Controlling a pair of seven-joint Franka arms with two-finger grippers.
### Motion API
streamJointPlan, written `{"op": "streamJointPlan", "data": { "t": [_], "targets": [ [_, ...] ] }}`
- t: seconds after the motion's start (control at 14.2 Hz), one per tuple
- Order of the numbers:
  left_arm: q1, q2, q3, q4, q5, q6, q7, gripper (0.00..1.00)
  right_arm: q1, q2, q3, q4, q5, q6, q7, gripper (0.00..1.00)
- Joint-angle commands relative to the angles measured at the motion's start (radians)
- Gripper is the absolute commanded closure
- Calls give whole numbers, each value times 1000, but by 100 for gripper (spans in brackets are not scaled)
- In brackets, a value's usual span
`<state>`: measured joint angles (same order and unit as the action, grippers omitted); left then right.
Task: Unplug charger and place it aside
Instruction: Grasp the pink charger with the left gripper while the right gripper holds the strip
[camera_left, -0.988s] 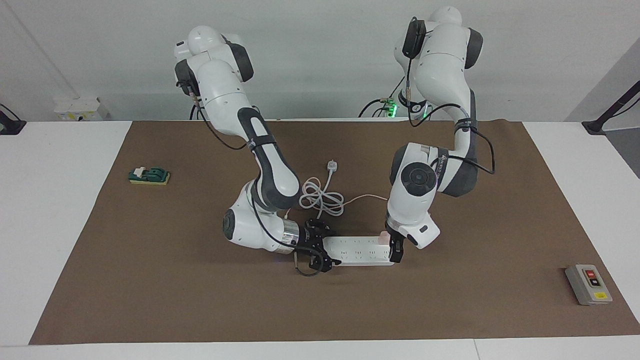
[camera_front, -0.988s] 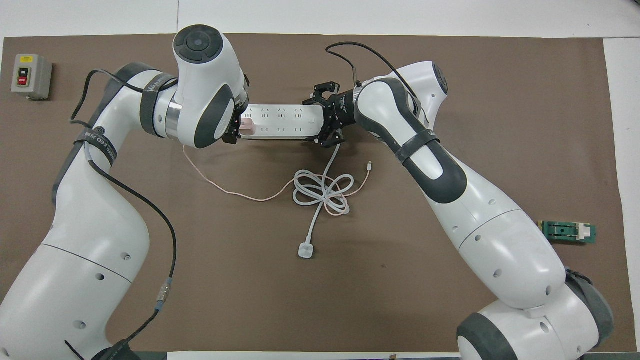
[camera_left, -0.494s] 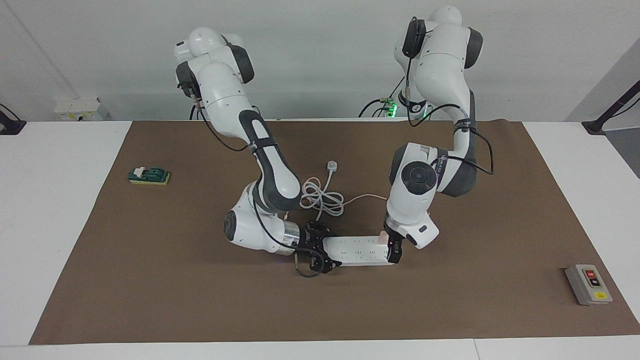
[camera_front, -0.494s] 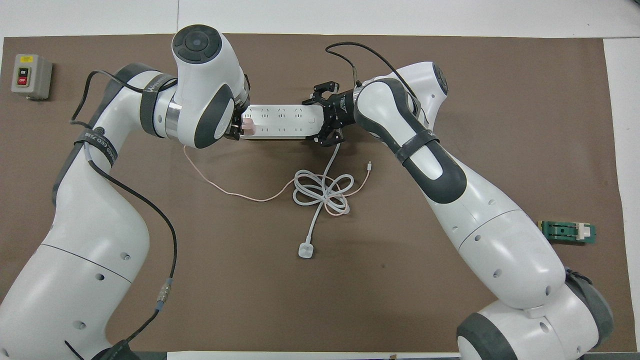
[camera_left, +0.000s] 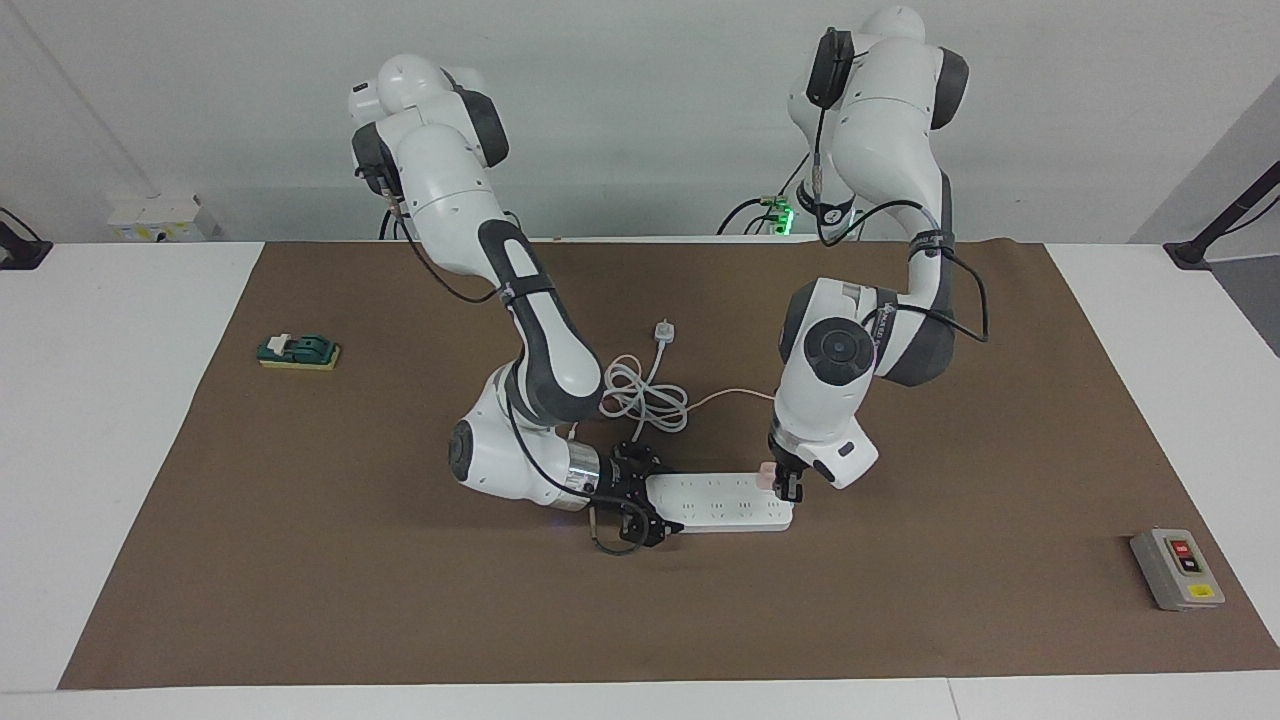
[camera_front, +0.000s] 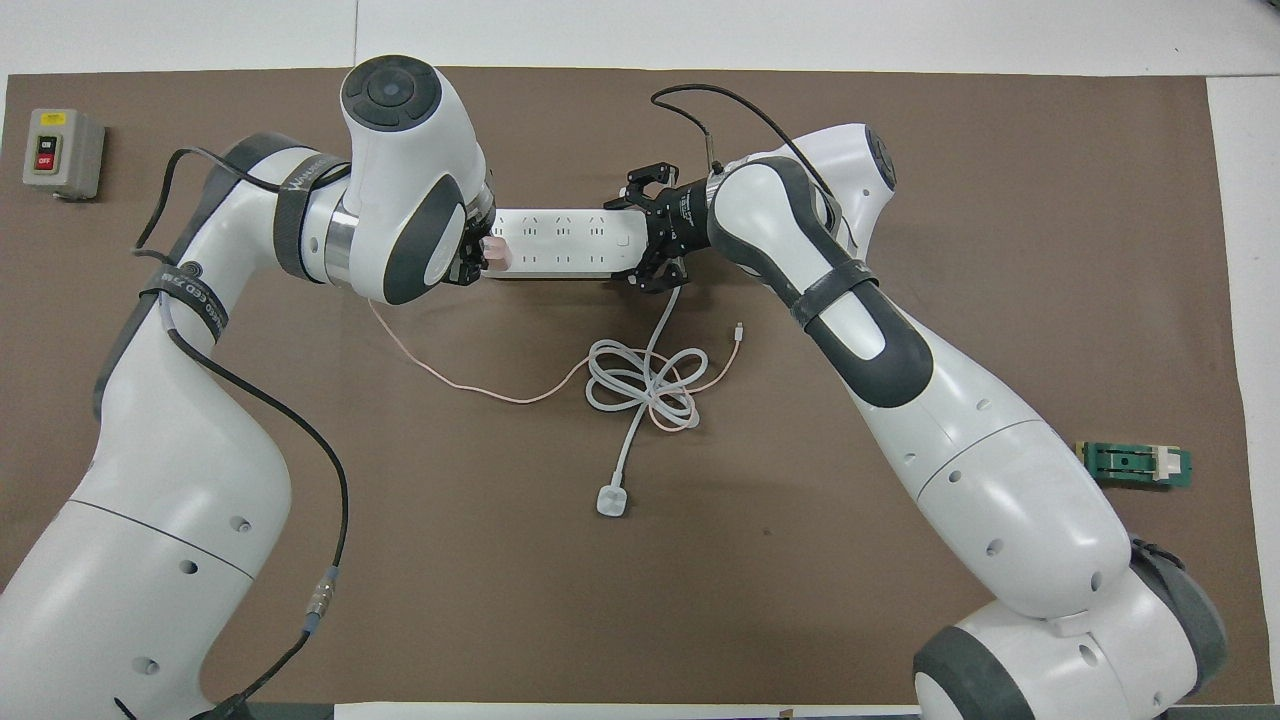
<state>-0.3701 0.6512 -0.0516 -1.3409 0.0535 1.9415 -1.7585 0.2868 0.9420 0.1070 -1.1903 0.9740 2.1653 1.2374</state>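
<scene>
The pale pink charger (camera_left: 766, 473) sits at the end of the long white power strip (camera_left: 720, 503) toward the left arm's end of the table. It also shows in the overhead view (camera_front: 497, 254) on the strip (camera_front: 565, 242). My left gripper (camera_left: 786, 486) comes down from above and is shut on the charger. Its thin pink cable (camera_front: 470, 385) trails toward the robots. My right gripper (camera_left: 640, 506) lies low and is shut on the strip's other end, a finger on each long side.
A white plug (camera_left: 664, 331) with a coiled white cord (camera_left: 640, 398) lies nearer to the robots than the strip. A grey switch box (camera_left: 1177, 568) stands near the left arm's end of the mat, a green block (camera_left: 298, 350) near the right arm's end.
My left gripper has shifted slightly at the charger. The strip's end under it lay flat half a second ago and lies flat now. The right gripper stays on the strip.
</scene>
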Motion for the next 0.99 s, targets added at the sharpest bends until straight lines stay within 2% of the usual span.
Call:
{"op": "streamJointPlan", "data": {
  "t": [0.0, 0.92],
  "targets": [
    [8, 4, -1, -8, -9, 68, -2, 100, 23, 23, 5, 1, -9, 33, -67, 76],
    [2, 1, -1, -8, -6, 73, -6, 100, 23, 23, 5, 1, -6, 51, -67, 75]
  ]
}}
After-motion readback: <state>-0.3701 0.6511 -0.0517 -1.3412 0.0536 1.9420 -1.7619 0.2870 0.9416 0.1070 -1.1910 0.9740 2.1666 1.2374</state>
